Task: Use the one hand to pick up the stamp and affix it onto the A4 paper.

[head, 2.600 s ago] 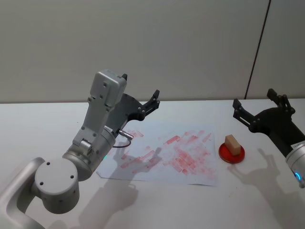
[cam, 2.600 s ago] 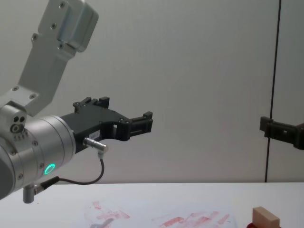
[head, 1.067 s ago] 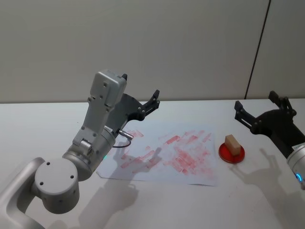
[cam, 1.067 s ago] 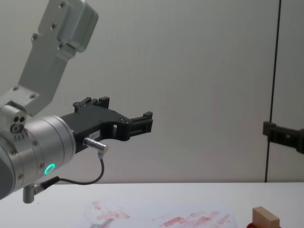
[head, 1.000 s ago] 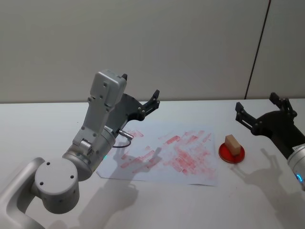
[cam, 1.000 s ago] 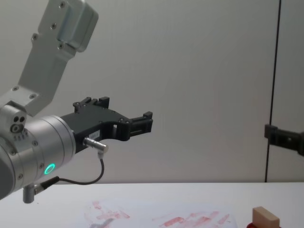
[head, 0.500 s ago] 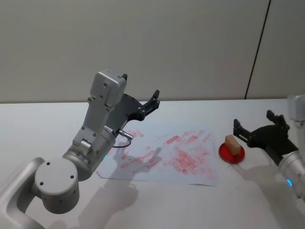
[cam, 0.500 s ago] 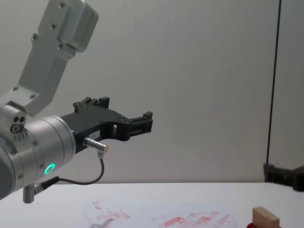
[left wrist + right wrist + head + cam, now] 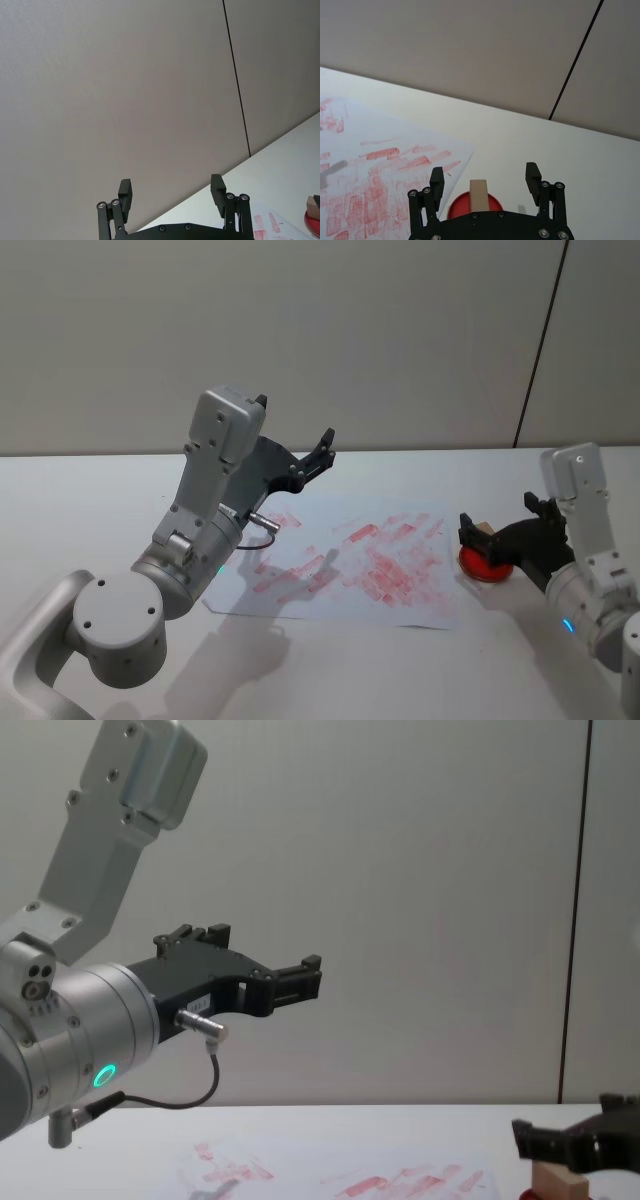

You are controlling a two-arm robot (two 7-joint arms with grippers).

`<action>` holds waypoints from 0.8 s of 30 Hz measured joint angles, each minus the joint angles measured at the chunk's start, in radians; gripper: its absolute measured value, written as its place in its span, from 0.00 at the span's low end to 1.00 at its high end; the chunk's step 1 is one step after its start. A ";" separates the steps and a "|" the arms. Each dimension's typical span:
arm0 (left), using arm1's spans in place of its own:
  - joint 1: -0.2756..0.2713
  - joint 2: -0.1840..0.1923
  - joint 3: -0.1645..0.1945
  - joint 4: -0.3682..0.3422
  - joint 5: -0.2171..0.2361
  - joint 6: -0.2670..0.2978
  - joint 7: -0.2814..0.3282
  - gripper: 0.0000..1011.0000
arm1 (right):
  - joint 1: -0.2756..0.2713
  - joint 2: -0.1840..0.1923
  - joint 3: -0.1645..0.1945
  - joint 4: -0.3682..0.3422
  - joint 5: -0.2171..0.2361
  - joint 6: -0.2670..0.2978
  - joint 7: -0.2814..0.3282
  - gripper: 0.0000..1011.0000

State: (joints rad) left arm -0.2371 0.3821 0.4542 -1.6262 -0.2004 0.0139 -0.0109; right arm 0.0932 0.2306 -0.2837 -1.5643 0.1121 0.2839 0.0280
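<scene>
- Stamp [image 9: 478,192] stands on red pad [image 9: 459,207], below right gripper's [image 9: 484,176] spread fingers, not yet clamped.
- Step: approaching. Next: close on block, lift, carry to paper [image 9: 350,570].
- Left gripper [image 9: 295,418] parked high, fingers apart.

Light was bright, even and diffuse, from above. Soft grey shadows fell on worktop [image 9: 100,500] beneath left gripper [image 9: 294,420] and just below right gripper [image 9: 497,523]. Focus was sharp; wall [image 9: 400,330] evenly lit.
</scene>
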 joint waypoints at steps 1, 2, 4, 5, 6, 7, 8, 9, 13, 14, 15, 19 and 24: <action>0.000 0.000 0.000 0.000 0.000 0.000 0.000 0.99 | 0.001 -0.002 -0.002 0.004 -0.003 0.002 0.000 0.99; 0.000 0.000 0.000 0.000 0.000 0.000 0.000 0.99 | 0.002 -0.003 -0.003 0.008 -0.008 0.006 0.000 0.99; 0.000 0.000 0.000 0.000 0.000 0.000 0.000 0.99 | 0.003 -0.006 -0.006 0.016 -0.016 0.013 0.001 0.99; 0.000 0.000 0.000 0.000 0.000 0.000 0.000 0.99 | 0.003 -0.007 -0.007 0.020 -0.019 0.016 0.001 0.99; 0.000 0.000 0.000 0.000 0.000 0.000 0.000 0.99 | 0.003 -0.008 -0.008 0.024 -0.023 0.020 0.001 0.99; 0.000 0.000 0.000 0.000 0.000 0.000 0.000 0.99 | 0.002 -0.008 -0.009 0.027 -0.027 0.023 0.000 0.99; 0.000 0.000 0.000 0.000 0.000 0.000 0.000 0.99 | 0.002 -0.009 -0.010 0.029 -0.029 0.025 0.000 0.99; 0.000 0.000 0.000 0.000 0.000 0.000 0.000 0.99 | 0.002 -0.009 -0.010 0.031 -0.031 0.026 0.000 0.99; 0.000 0.000 0.000 0.000 0.000 0.000 0.000 0.99 | 0.002 -0.012 -0.013 0.042 -0.043 0.032 0.000 0.99; 0.000 0.000 0.000 0.000 0.000 0.000 0.000 0.99 | 0.002 -0.013 -0.013 0.044 -0.044 0.033 0.000 0.99; 0.000 0.000 0.000 0.000 0.000 0.000 0.000 0.99 | 0.003 -0.015 -0.014 0.049 -0.049 0.035 0.000 0.99; 0.000 0.000 0.000 0.000 0.000 0.000 0.000 0.99 | 0.007 -0.018 -0.016 0.060 -0.058 0.037 0.002 0.99; 0.000 0.000 0.000 0.000 0.000 0.000 0.000 0.99 | 0.012 -0.022 -0.017 0.073 -0.070 0.038 0.006 0.99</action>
State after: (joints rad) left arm -0.2372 0.3821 0.4542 -1.6262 -0.2004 0.0138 -0.0109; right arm 0.1049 0.2085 -0.3008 -1.4915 0.0423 0.3222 0.0335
